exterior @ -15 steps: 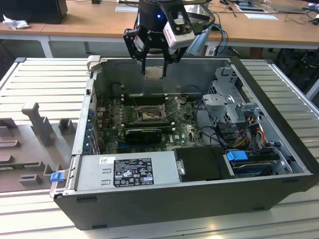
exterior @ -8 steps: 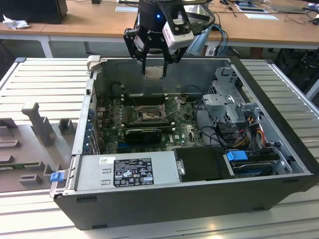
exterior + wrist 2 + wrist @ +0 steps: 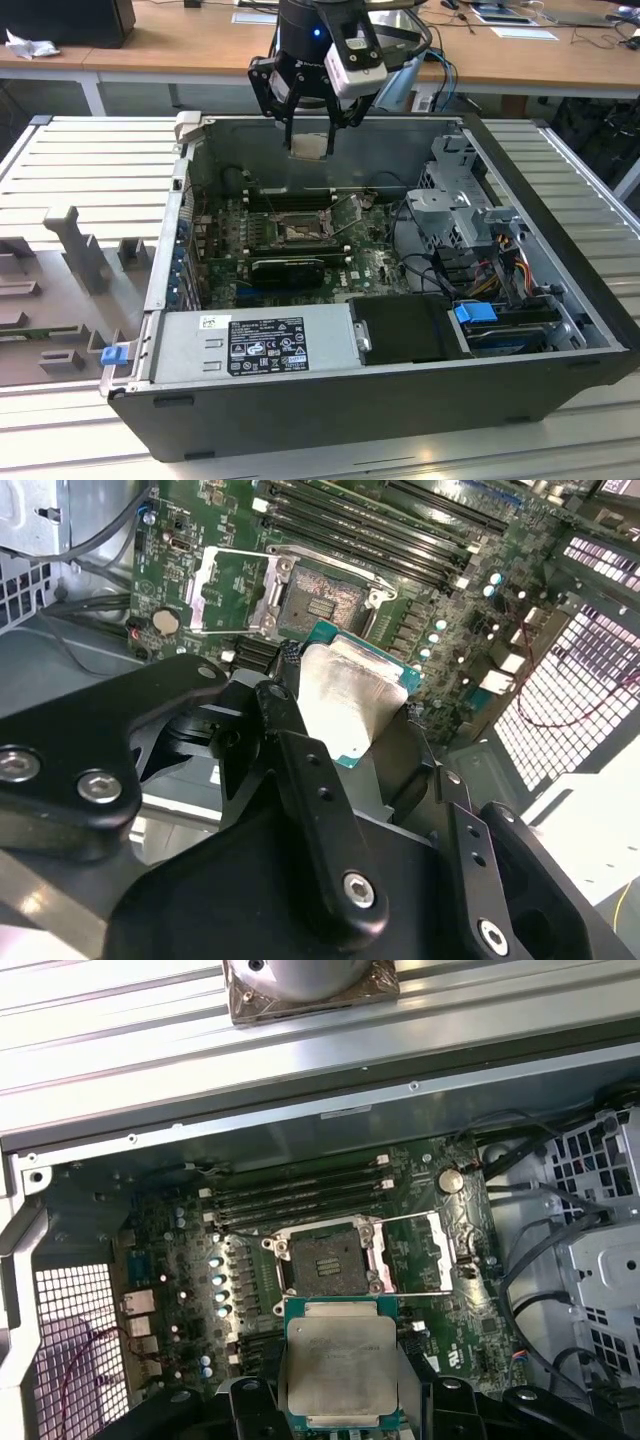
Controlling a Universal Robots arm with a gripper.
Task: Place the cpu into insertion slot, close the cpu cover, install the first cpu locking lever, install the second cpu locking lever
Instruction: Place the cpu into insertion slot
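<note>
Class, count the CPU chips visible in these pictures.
1. The cpu is clamped in the jaws, above the open case; the insertion slot is empty. Others may be hidden.

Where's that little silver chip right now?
The cpu is clamped in the gripper, up in the air near the far wall of the open computer case in the exterior view, well clear of the empty insertion slot on the green board.

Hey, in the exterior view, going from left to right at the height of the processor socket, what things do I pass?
grey stand → insertion slot → metal drive cage → coloured wires
</note>
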